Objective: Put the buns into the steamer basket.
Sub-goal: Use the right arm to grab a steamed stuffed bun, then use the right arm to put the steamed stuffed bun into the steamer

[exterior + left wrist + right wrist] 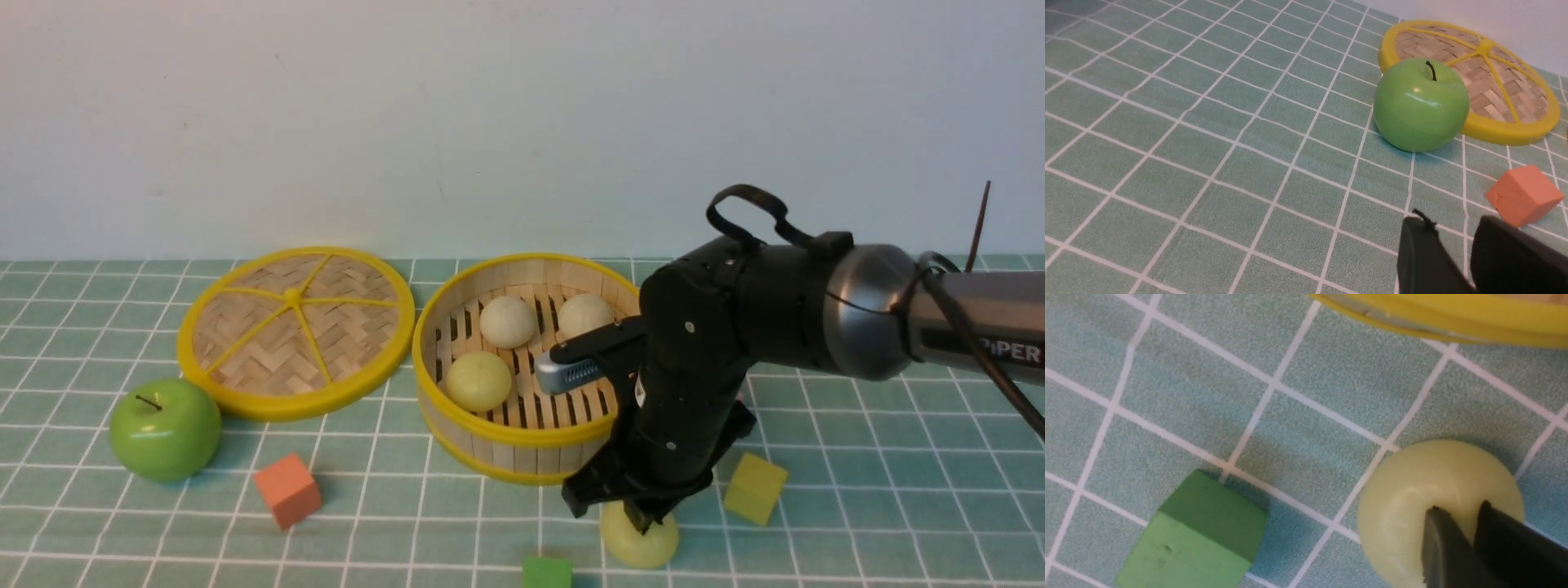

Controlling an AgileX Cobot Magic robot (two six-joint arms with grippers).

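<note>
Three buns [508,321] sit in the basket [506,442]: two white ones at the back and a pale green one at the front left. The last bun [645,545] lies on the cloth [367,523] just in front of the basket, near a green block [1204,531]. The right gripper [1459,510] points down at it, jaws nearly together, pinching the bun's top. The left gripper [1453,228] hangs over the cloth near an orange block [1523,194], jaws apart, holding nothing.
</note>
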